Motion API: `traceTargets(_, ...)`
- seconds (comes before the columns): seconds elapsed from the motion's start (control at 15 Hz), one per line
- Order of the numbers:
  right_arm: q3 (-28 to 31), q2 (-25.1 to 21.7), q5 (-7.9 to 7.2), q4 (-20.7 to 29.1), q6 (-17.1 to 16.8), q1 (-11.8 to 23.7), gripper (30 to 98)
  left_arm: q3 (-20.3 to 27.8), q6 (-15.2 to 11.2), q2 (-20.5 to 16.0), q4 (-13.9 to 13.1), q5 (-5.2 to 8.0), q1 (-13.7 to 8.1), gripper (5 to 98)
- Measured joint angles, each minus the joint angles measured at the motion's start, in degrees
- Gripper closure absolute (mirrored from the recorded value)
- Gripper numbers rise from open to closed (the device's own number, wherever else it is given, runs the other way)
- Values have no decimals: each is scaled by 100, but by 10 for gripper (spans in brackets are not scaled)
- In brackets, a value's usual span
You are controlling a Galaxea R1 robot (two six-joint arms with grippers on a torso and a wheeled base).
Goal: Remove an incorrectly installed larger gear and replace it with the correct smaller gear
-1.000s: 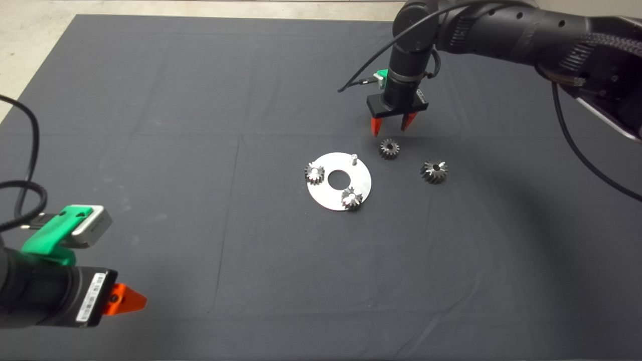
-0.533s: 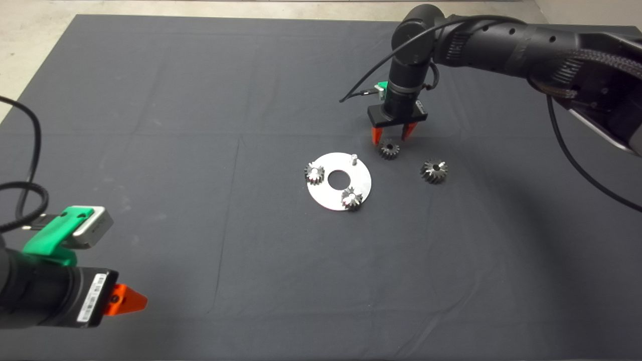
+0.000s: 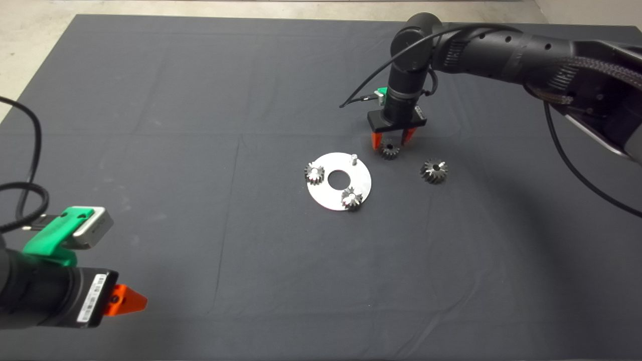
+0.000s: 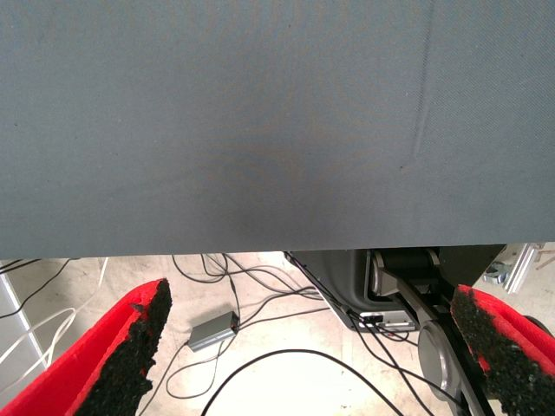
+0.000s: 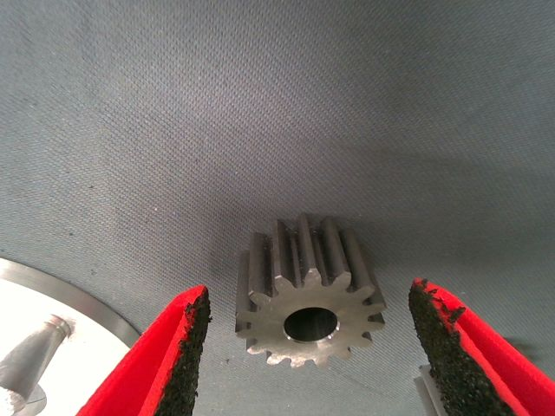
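Note:
The smaller gear [image 3: 389, 149] lies flat on the mat just right of the silver plate [image 3: 331, 193]. My right gripper [image 3: 392, 141] is open and low around it, one red finger on each side; in the right wrist view the gear [image 5: 308, 303] sits between the pads with gaps on both sides. The larger gear [image 3: 434, 171] with slanted teeth lies on the mat further right. The plate carries two small gears [image 3: 314, 173] [image 3: 351, 198] and one bare pin [image 3: 353, 159]. My left gripper [image 3: 125, 300] is parked at the lower left, open.
The plate has a round centre hole [image 3: 338, 177]. In the left wrist view the mat's edge [image 4: 260, 247] shows with cables and a small box [image 4: 212, 330] on the floor beyond. Pale floor [image 3: 25, 30] borders the mat at the far left.
My right gripper has come down and towards the smaller gear, from above and behind it to straddling it. The gears, the plate and the left arm have not moved.

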Motion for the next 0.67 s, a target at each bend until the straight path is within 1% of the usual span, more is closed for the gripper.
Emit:
traceTargets(0.27, 0, 4, 0, 0, 0, -68, 676, 0, 0, 2, 0, 0, 0, 197)
traceTargets(0.47, -4, 26, 0, 0, 0, -68, 655, 0, 0, 9, 0, 0, 0, 197)
traceTargets(0.53, -4, 31, 0, 0, 0, -68, 616, 0, 0, 11, 0, 0, 0, 197)
traceTargets(0.6, -4, 32, 0, 0, 0, -68, 602, 0, 0, 9, 0, 0, 0, 197)
traceTargets(0.67, -4, 31, -1, 0, 0, -68, 573, 0, 0, 9, 0, 0, 0, 197)
